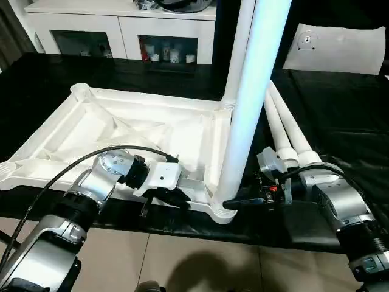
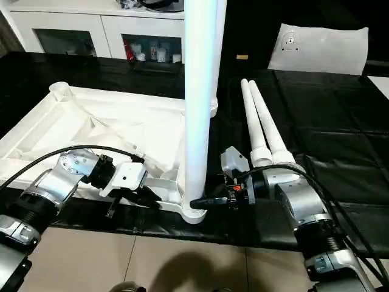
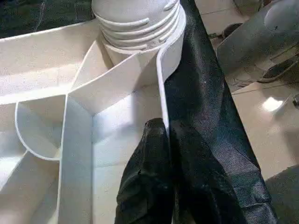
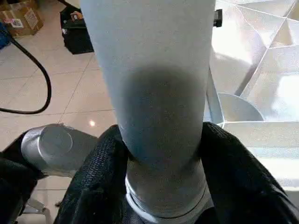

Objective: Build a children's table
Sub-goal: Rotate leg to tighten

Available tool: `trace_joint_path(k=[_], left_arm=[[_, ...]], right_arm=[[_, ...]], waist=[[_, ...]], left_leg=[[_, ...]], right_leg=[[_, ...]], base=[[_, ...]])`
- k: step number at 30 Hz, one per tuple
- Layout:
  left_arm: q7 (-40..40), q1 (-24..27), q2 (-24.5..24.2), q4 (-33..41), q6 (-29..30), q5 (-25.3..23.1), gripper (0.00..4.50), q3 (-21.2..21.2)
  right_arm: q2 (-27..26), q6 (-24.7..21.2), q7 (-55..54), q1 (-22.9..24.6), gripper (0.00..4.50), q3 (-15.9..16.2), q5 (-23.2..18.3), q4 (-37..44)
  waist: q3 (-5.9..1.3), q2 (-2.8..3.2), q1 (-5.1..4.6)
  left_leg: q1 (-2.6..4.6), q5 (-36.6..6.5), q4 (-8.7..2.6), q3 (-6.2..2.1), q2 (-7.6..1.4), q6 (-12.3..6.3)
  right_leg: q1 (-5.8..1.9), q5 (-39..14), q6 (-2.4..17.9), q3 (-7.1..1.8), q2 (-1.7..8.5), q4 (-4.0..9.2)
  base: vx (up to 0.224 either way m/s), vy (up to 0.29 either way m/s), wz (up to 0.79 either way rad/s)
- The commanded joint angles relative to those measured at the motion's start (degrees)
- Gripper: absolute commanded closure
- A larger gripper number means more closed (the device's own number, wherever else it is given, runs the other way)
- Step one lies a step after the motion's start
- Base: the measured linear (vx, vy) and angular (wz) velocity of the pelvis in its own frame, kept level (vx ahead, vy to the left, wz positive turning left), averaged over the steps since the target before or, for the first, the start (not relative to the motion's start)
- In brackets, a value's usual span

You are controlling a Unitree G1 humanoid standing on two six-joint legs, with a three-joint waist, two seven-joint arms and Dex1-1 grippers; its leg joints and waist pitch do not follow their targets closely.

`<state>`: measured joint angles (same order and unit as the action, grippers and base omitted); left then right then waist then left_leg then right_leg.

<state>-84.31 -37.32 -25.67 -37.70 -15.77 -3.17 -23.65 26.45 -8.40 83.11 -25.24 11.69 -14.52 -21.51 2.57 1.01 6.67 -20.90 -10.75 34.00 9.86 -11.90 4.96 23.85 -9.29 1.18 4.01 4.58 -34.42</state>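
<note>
Step in hand, by the look of it: screwing a leg [image 1: 246, 115] into the near corner socket of the upturned table top [image 1: 91, 131]. Leg upright in that socket, a second leg [image 1: 238, 55] standing at the far corner behind it, two more legs [image 2: 262, 131] lying flat just beside the top. Right gripper [image 4: 159, 154] clamped around the leg's base. Left gripper [image 3: 163, 186] pinched together on the top's rim beside the socket. Next, probably: twist the leg until seated, top held firm.

upright leg [image 1: 246, 115] cut off at the top edge, cabinet jars [image 1: 165, 55] too small to identify
</note>
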Motion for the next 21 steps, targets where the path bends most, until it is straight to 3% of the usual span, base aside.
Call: trace_joint_path(k=[1,7,11,14,16,17,18,19,21], left_arm=[[-2.8,-0.8,0.5,-0.5,-1.7,-1.7,4.50,-2.9],[-2.5,-0.2,0.9,-0.7,0.5,0.0,4.50,-1.5],[4.9,0.1,2.3,0.5,7.5,0.4,4.50,1.6],[10.3,-0.1,4.1,1.4,12.3,0.5,4.50,3.5],[13.8,0.2,5.4,2.7,15.9,0.9,4.50,4.8],[18.0,0.5,7.2,4.6,20.4,1.0,4.50,6.0],[18.0,0.5,7.2,4.6,20.4,1.0,4.50,6.0],[20.1,0.7,8.3,5.6,22.7,1.1,4.50,6.5],[27.6,0.7,12.4,7.4,28.3,0.5,4.50,8.1]], right_arm=[[-0.2,-0.4,1.7,-0.4,2.54,0.2,-1.0,0.0],[-0.6,-2.9,1.2,2.2,2.55,-0.2,-3.3,3.3],[-5.6,-5.6,-8.8,5.8,2.55,-2.9,-4.9,6.5],[-9.2,-7.9,-16.4,6.2,2.55,-3.7,-4.0,7.0],[-11.8,-10.5,-21.7,6.3,2.55,-3.8,-3.2,7.5],[-14.9,-12.6,-26.2,6.5,2.55,-3.7,-2.5,8.1],[-14.9,-12.6,-26.2,6.5,2.55,-3.7,-2.5,8.1],[-16.6,-13.4,-29.0,6.3,2.55,-3.7,-1.7,7.7],[-21.8,-13.6,-37.6,4.7,2.55,-4.9,0.1,4.7]], waist=[[-3.99,-0.13,-0.21],[-3.99,-0.05,-0.15],[-3.67,0.08,-0.05],[-3.00,-0.10,-0.88],[-2.77,0.14,-1.44],[-2.71,0.01,-2.00],[-2.71,0.01,-2.00],[-2.76,-0.08,-2.71],[-2.85,-0.14,-3.56]], left_leg=[[0.40,-9.6,-3.69,0.19,-1.18,-3.26],[0.44,-10.0,-3.72,0.20,-1.20,-3.29],[0.58,-12.0,-4.00,0.16,-1.21,-2.37],[1.06,-16.5,-4.41,-0.09,-0.73,-0.52],[1.49,-18.6,-4.40,-0.36,-0.40,0.12],[1.44,-18.9,-4.52,-0.52,-0.40,0.48],[1.44,-18.9,-4.52,-0.52,-0.40,0.48],[0.75,-18.4,-4.78,-0.86,-0.34,0.81],[0.76,-18.6,-4.74,-0.92,-0.24,0.66]], right_leg=[[-3.55,-12.2,11.7,-2.15,3.06,3.47],[-3.62,-11.5,12.2,-2.14,3.02,3.44],[-3.44,-15.6,11.1,-2.10,3.10,4.04],[-3.11,-27.6,7.3,-1.91,3.21,5.39],[-2.88,-33.5,5.1,-1.60,3.28,6.13],[-2.79,-34.7,4.3,-1.55,3.19,6.28],[-2.79,-34.7,4.3,-1.55,3.19,6.28],[-3.25,-34.9,3.4,-1.27,3.18,6.13],[-3.12,-35.0,3.1,-1.05,3.20,6.45]], base=[[0.000,0.000,0.00],[0.000,0.000,0.00],[0.000,0.000,0.00],[0.000,0.000,0.00],[0.000,0.000,0.00],[0.000,0.000,0.00],[0.000,0.000,0.00],[0.000,0.000,0.00],[0.000,0.000,0.00]])
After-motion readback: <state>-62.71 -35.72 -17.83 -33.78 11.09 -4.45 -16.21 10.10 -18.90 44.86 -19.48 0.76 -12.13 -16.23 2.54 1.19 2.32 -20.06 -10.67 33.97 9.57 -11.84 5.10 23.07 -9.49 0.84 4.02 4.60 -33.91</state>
